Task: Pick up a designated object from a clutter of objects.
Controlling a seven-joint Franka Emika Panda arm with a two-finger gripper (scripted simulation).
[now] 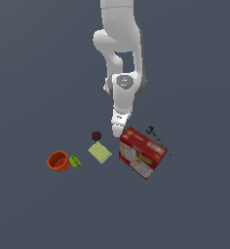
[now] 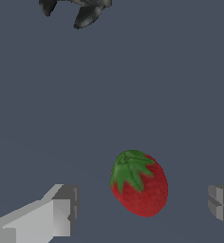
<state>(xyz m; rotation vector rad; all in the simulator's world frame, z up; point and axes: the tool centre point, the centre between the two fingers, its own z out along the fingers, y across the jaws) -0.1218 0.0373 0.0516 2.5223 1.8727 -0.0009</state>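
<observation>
1. Nearest the wrist camera are the two pale fingers [image 2: 47, 216] of the gripper [image 2: 141, 209], spread wide apart with nothing held; the strawberry [image 2: 139, 183] lies on the floor between them, about midway from one to the other.
2. In the exterior view the strawberry itself is hidden: the arm's hand [image 1: 119, 122] hangs low just beside the red box [image 1: 142, 152], over the box's upper corner on the exterior view's left, so the berry must sit there under it.
3. Relative to the red box, the maroon ball [image 1: 96, 135] and the pale yellow square [image 1: 100, 152] lie near on the exterior view's left, the orange bowl [image 1: 58, 161] and green bit [image 1: 75, 161] farther that way, and the thin black tool [image 1: 157, 137] touches or nearly touches the box's far edge.
4. Risks, as I judge them: closing may push or roll the berry's rounded body aside instead of pinching it.
5. The box stands so close that a finger could catch it on the descent and shove it.
</observation>
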